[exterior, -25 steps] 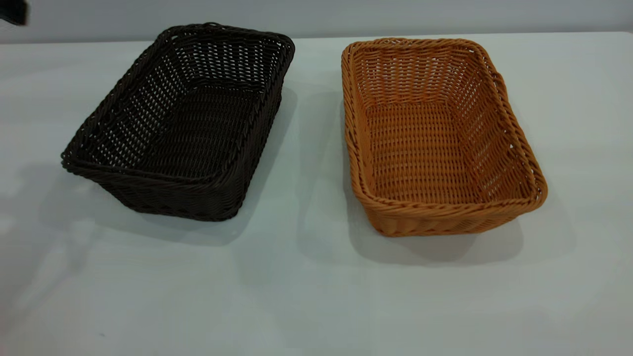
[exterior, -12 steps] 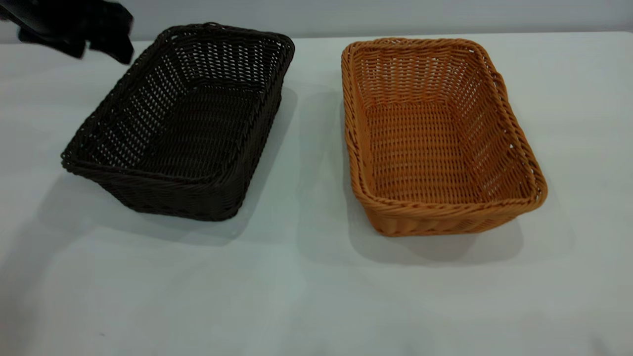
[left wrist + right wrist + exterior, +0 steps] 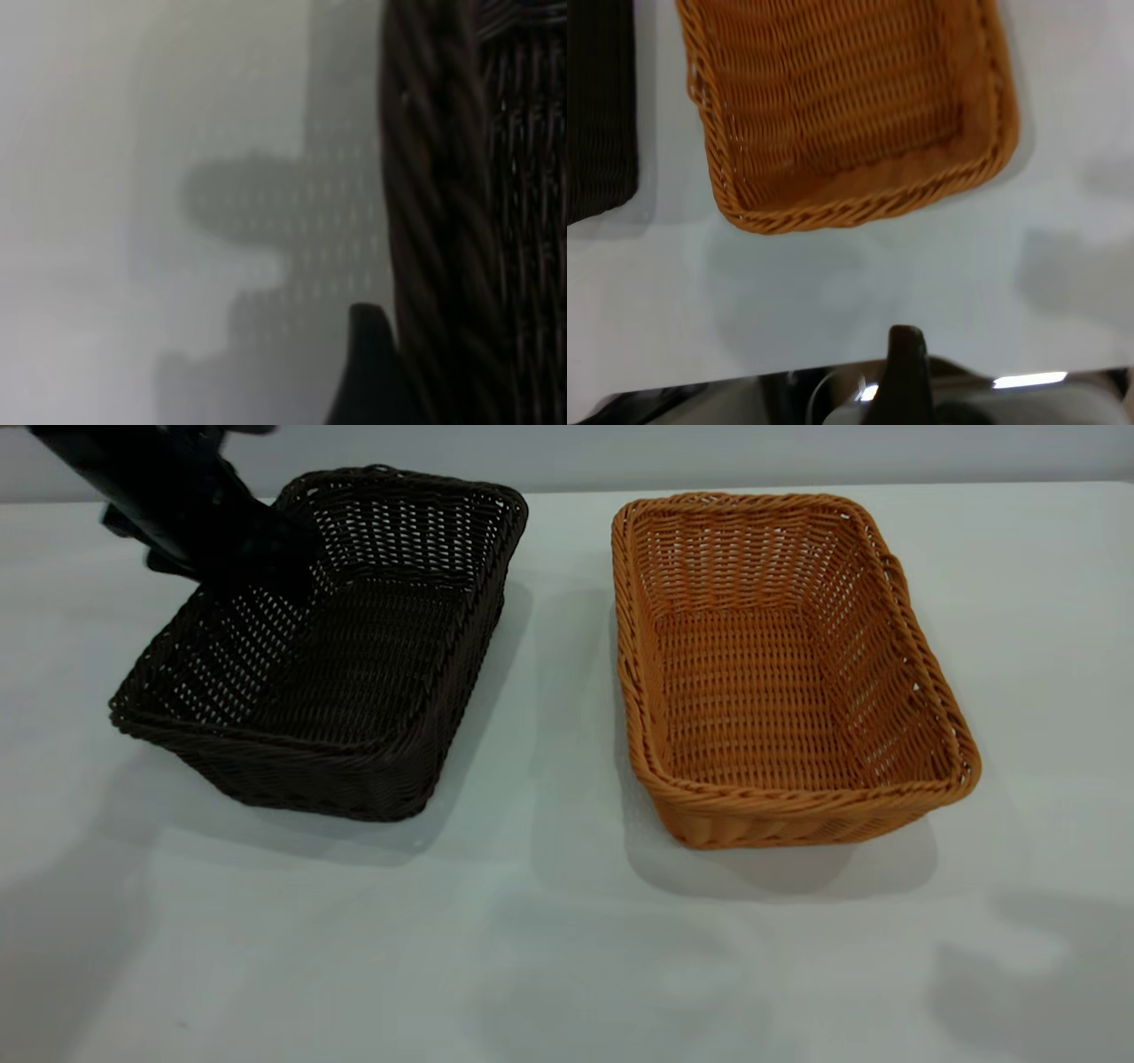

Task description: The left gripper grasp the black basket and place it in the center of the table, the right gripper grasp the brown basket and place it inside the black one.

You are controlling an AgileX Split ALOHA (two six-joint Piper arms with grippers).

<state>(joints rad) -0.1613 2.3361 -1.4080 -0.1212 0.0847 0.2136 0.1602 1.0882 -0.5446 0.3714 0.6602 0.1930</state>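
The black basket (image 3: 354,646) stands on the table (image 3: 549,921) at the left. The brown basket (image 3: 771,673) stands to its right, a gap apart. My left gripper (image 3: 266,580) has come down onto the black basket's far left rim. In the left wrist view one finger (image 3: 368,381) sits just outside the braided rim (image 3: 434,221), and the other finger is hidden, so the gripper is open across the rim. My right gripper (image 3: 961,354) is out of the exterior view. It hangs open over the table's front edge, short of the brown basket (image 3: 850,106).
The table's front edge and a metal frame (image 3: 1010,390) show under the right gripper. The grey wall (image 3: 709,452) runs along the table's far side. A corner of the black basket (image 3: 598,106) shows in the right wrist view.
My left arm has swung in from the far left corner and come down onto the black basket's far left rim. Both baskets stay where they were.
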